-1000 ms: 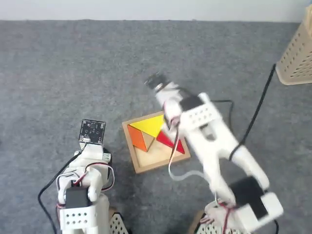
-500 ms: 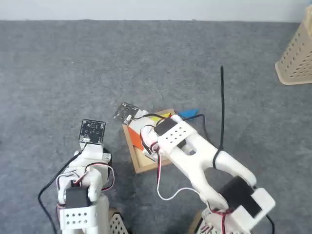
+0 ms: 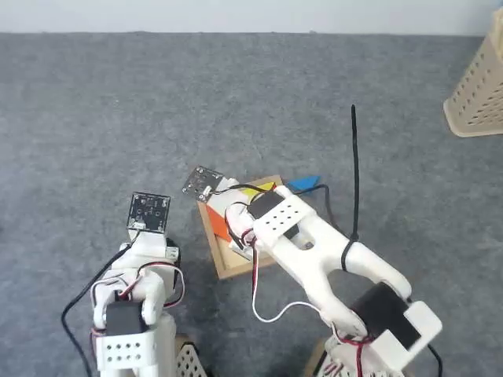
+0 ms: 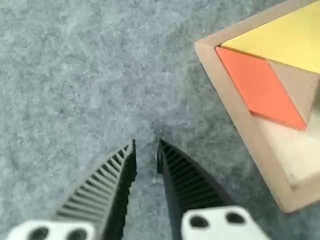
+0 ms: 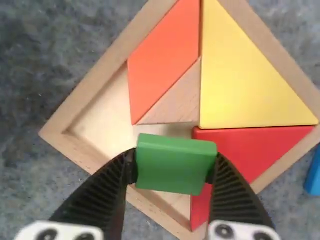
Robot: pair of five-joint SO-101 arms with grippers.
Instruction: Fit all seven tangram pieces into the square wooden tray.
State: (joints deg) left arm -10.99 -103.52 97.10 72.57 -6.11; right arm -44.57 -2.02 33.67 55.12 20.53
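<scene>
1. Right gripper: we record it clamped on the green piece, one finger on each side edge.
2. Green piece: held over the bare corner of the square wooden tray, just beside the red triangle. We cannot tell whether it touches the tray floor.
3. Tray contents: we count a yellow triangle, an orange parallelogram, a plain wood triangle between them, and the red triangle, all lying flat.
4. Blue piece: on the grey carpet, just outside the tray's right edge.
5. Left gripper: fingers drawn almost together with nothing between them, over carpet near a tray corner.
6. Perforated beige basket: on the carpet at the far right, well apart from the tray.
</scene>
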